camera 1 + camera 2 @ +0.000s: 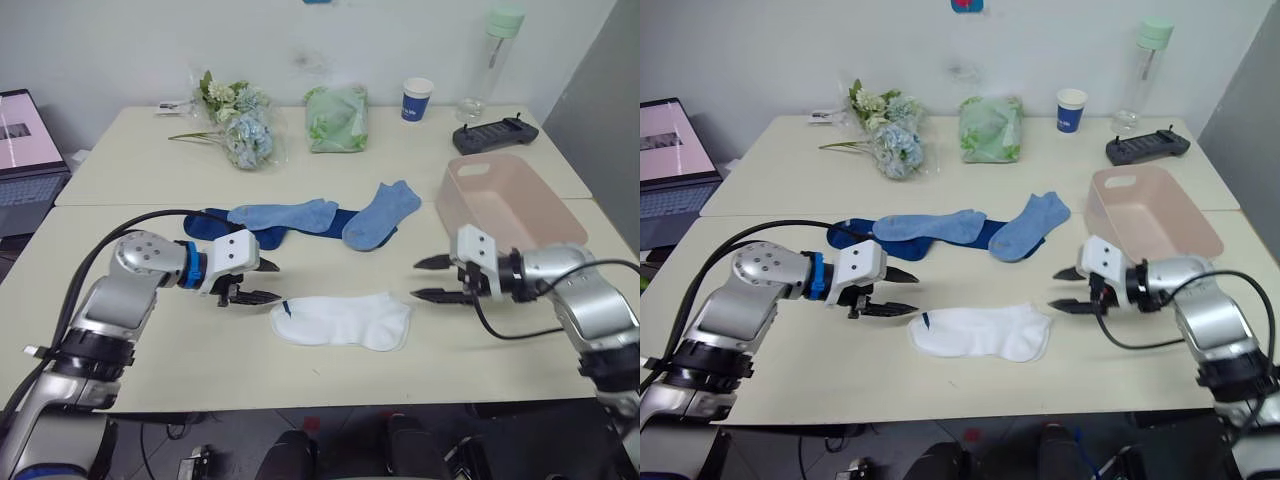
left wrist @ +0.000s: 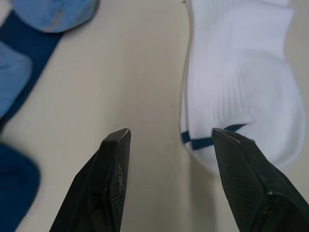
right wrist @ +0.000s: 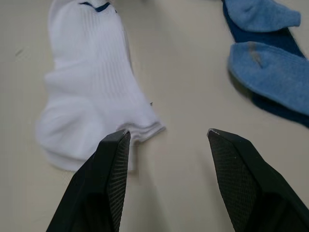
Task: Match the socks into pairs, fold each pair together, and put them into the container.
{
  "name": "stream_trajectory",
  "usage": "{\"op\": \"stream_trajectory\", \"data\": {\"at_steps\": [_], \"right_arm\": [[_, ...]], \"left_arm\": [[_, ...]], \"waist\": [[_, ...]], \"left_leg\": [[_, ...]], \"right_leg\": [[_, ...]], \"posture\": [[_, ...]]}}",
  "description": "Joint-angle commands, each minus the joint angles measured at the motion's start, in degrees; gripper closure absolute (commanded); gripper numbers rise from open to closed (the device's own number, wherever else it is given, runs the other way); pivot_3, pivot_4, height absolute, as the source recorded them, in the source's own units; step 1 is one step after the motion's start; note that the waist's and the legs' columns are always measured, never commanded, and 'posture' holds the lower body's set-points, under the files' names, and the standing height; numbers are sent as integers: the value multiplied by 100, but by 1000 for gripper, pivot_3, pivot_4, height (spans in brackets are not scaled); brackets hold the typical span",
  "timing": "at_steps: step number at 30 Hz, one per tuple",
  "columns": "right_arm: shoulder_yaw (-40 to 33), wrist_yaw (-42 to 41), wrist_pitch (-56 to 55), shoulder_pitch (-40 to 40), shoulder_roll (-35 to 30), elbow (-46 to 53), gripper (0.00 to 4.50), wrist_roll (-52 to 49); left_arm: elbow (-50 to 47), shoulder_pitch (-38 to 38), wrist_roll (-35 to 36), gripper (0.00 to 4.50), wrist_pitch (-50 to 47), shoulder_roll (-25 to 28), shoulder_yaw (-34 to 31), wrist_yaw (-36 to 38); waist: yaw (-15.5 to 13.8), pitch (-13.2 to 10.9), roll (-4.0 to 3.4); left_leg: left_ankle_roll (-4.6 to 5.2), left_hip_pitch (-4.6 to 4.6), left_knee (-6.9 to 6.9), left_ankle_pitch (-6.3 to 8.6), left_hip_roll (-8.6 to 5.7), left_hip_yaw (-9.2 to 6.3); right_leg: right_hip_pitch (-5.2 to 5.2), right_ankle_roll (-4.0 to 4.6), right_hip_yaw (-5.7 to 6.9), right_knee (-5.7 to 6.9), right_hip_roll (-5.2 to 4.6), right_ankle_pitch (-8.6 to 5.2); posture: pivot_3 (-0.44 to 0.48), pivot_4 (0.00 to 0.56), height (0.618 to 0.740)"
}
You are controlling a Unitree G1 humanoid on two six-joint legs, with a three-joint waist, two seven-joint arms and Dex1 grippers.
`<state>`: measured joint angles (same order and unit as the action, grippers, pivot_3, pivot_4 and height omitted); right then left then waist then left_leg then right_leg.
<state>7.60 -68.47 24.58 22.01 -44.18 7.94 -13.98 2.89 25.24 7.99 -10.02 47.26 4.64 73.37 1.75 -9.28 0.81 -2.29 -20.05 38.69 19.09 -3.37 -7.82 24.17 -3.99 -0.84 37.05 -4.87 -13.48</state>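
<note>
On your table (image 1: pixel 150 375), the pink container (image 1: pixel 508 205) sits at the right, empty as far as you can see. Left of it, mid-table, two light blue socks (image 1: pixel 381 214) lie over dark navy socks (image 1: pixel 205 224). Nearer you, the white socks (image 1: pixel 343 320) lie flat, seemingly stacked. Your left gripper (image 1: pixel 262 283) hangs at their left end and your right gripper (image 1: pixel 432 279) at their right end, both with fingers spread, holding nothing.
</note>
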Motion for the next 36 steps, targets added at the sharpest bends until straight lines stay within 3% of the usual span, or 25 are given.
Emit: {"op": "stream_trajectory", "data": {"at_steps": [1, 5, 8, 12, 17, 26, 36], "right_arm": [[-44, 143, 161, -227, 1, 494, 1754, -152], [101, 334, 145, -429, 107, 605, 1754, -89], [214, 406, 35, -457, 161, 498, 1754, -4], [300, 427, -81, -368, 186, 238, 2705, 79], [384, 429, -288, -417, 215, 100, 4462, 215], [302, 417, -204, -503, 139, 247, 4462, 85], [338, 275, -248, -218, 159, -83, 4462, 87]], "left_arm": [[-925, -519, 462, 1744, -92, 120, -338, -20], [-1914, -1367, 955, 1744, -310, 222, -647, -54], [-1977, -1803, 672, 1744, 84, 261, -553, -172], [-1688, -1758, 412, 1710, 461, 185, -358, -351], [-1584, -1705, 262, 1710, 624, 142, -121, -428], [-1670, -1607, 363, 1710, 518, 211, -106, -423], [-1011, -1286, -38, 1710, 1593, 211, 302, -128]], "waist": [[7, 0, 0], [5, 0, 0], [-8, 0, -1], [-33, 0, -1], [-23, 0, -1], [-21, 0, -1], [-19, 0, -1]], "left_leg": [[4, 2, 0, 2, 2, 1], [8, 5, 5, 5, 2, 3], [11, 10, 1, 6, 4, 3], [13, 9, 6, 7, -2, 9], [13, 7, 2, 8, -3, 8], [14, 8, 2, 9, -3, 8], [14, 7, 2, 8, -5, 10]], "right_leg": [[0, 0, -6, 2, -5, 0], [-3, -8, -8, 2, -6, 5], [-7, -8, -8, -3, -5, 4], [-11, -8, -7, -4, -6, 5], [-8, -8, -4, -9, -5, 5], [-8, -8, -6, -7, -4, 5], [-8, -8, -1, -8, -3, 5]], "posture": [[0, 150, 740], [0, 150, 740], [0, 150, 740], [0, 150, 740], [0, 150, 740], [0, 150, 740], [0, 150, 740]]}}
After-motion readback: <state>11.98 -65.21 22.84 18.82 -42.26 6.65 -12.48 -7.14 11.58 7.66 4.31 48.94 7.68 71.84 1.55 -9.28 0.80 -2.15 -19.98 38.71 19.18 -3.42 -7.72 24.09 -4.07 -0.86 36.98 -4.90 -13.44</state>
